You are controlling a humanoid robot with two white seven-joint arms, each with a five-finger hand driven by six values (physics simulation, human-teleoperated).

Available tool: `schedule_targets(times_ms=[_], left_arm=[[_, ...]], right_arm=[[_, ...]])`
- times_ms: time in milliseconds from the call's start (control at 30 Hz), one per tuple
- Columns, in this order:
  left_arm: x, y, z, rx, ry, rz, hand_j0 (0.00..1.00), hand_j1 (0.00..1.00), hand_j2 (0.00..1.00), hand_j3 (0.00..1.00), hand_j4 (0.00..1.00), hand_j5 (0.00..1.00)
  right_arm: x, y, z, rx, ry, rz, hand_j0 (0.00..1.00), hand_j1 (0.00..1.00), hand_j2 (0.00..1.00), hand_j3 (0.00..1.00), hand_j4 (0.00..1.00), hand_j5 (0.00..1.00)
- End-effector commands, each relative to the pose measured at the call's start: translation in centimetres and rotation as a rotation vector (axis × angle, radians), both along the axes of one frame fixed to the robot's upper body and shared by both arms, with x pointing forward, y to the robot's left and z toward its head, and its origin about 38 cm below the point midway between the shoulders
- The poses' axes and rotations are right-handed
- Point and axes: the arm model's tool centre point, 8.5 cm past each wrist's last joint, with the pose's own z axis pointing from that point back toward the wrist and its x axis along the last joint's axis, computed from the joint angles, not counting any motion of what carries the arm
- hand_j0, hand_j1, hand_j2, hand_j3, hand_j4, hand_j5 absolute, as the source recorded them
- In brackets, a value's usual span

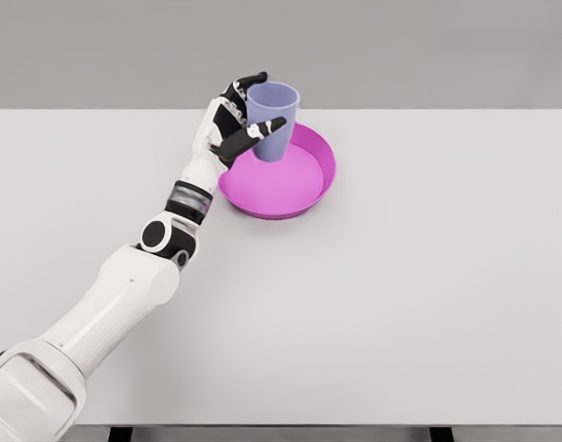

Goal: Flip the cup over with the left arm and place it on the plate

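A lavender cup stands upright, mouth up, over the far left part of the magenta plate. My left hand wraps it from the left, thumb across the front and fingers curled behind the rim. Whether the cup's base touches the plate I cannot tell. The left arm reaches in from the lower left across the table. The right arm is out of view.
The white table spans the whole view; its far edge runs just behind the plate and its near edge lies along the bottom of the picture.
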Motion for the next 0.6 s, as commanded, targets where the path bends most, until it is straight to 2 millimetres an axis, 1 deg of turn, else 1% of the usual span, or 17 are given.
schedule_targets(times_ms=[0, 67, 200, 367, 500, 567], left_arm=[[-0.03, -0.16, 0.24, -0.004, -0.006, -0.004, 0.71, 0.71, 0.71, 0.71, 0.71, 0.71], [0.03, -0.21, 0.40, -0.002, -0.011, -0.007, 0.80, 0.80, 0.80, 0.80, 0.80, 0.80], [0.20, -0.28, 0.76, 0.001, -0.019, -0.010, 0.88, 0.88, 0.88, 0.88, 0.88, 0.88], [0.20, -0.29, 0.81, 0.035, -0.035, -0.012, 0.93, 0.93, 0.93, 0.93, 0.93, 0.93], [0.22, 0.24, 0.64, 0.041, -0.032, -0.004, 0.97, 0.97, 0.97, 0.97, 0.97, 0.97], [0.28, 0.57, 0.92, 0.035, -0.039, 0.001, 0.98, 0.98, 0.98, 0.98, 0.98, 0.98]], right_arm=[[0.00, 0.00, 0.00, 0.000, 0.000, 0.000, 1.00, 1.00, 1.00, 1.00, 1.00, 1.00], [0.01, 0.00, 0.00, 0.000, -0.001, 0.000, 1.00, 1.00, 1.00, 1.00, 1.00, 1.00], [0.00, 0.00, 0.00, 0.000, 0.000, 0.000, 1.00, 1.00, 1.00, 1.00, 1.00, 1.00], [0.00, 0.00, 0.00, 0.000, 0.000, 0.000, 1.00, 1.00, 1.00, 1.00, 1.00, 1.00], [0.00, 0.00, 0.00, 0.000, 0.000, 0.000, 1.00, 1.00, 1.00, 1.00, 1.00, 1.00], [0.00, 0.00, 0.00, 0.000, 0.000, 0.000, 1.00, 1.00, 1.00, 1.00, 1.00, 1.00]])
